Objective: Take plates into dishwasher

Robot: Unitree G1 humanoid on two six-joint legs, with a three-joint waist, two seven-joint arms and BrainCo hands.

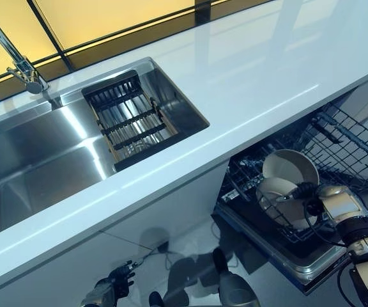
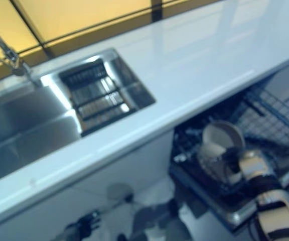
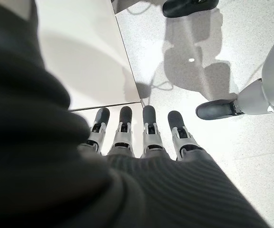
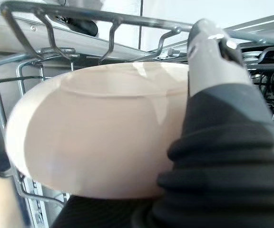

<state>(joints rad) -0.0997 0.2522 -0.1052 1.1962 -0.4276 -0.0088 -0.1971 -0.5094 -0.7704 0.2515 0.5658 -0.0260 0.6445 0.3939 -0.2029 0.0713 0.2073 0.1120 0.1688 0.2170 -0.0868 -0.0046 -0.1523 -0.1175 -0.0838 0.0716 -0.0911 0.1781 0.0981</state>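
The dishwasher's lower wire rack (image 1: 347, 144) is pulled out under the counter at the right. Two cream plates stand in it: one upright at the back (image 1: 292, 165) and a nearer one (image 1: 275, 192). My right hand (image 1: 310, 204) is down in the rack, opening around the nearer plate. In the right wrist view this plate (image 4: 99, 128) fills the frame, with my thumb (image 4: 213, 57) over its rim and the rack's wires (image 4: 56, 19) just behind it. My left hand (image 1: 117, 283) hangs low by the cabinet front, fingers (image 3: 149, 128) straight and empty above the floor.
A white counter (image 1: 254, 83) runs across the view. A steel sink (image 1: 37, 153) with a black drainer tray (image 1: 130, 118) and a tap (image 1: 18, 61) sits at the left. The white cabinet front (image 1: 139, 224) stands below the counter, beside the open dishwasher.
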